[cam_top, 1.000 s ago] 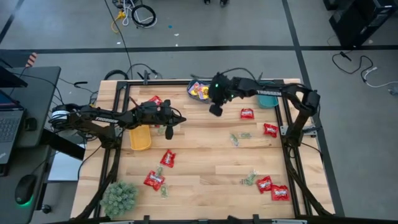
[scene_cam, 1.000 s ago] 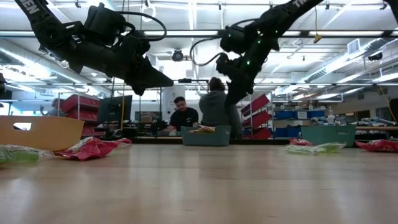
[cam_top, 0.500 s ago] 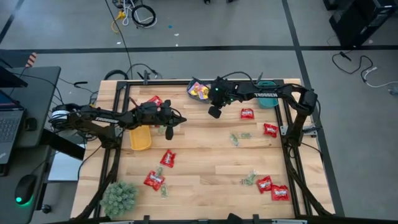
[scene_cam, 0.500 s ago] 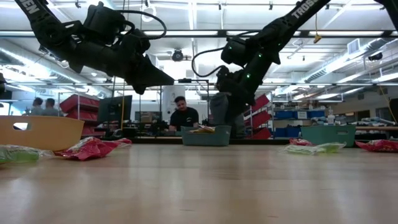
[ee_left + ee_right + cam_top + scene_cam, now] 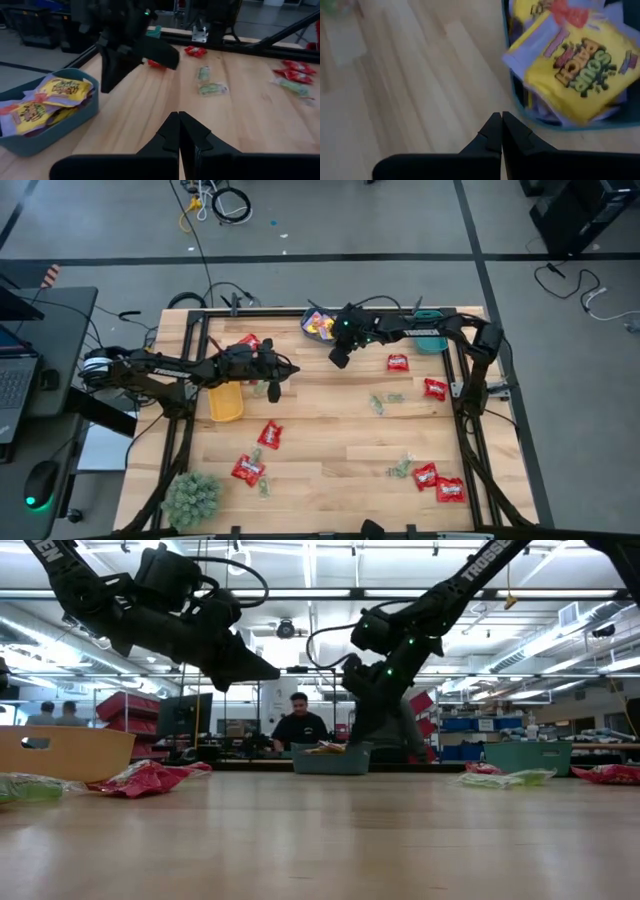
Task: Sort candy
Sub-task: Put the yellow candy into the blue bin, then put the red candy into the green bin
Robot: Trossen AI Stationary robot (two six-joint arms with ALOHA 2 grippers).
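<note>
We see red packets (image 5: 269,434) and green pieces (image 5: 401,468) scattered nearest. Left gripper (image 5: 288,370) and right gripper (image 5: 337,358) are pressed together, empty. Beyond, the heaped teal bin (image 5: 306,327) risks spilling yellow packets (image 5: 580,70) if bumped.

At tabletop level I see both dark arms hanging above the pale wooden tabletop (image 5: 320,840). My left gripper (image 5: 268,670) is pinched to a point; the right gripper (image 5: 355,730) hangs just over a teal plastic bin (image 5: 330,760). Crumpled red candy packets (image 5: 150,778) lie beside a tan bin (image 5: 65,752).
</note>
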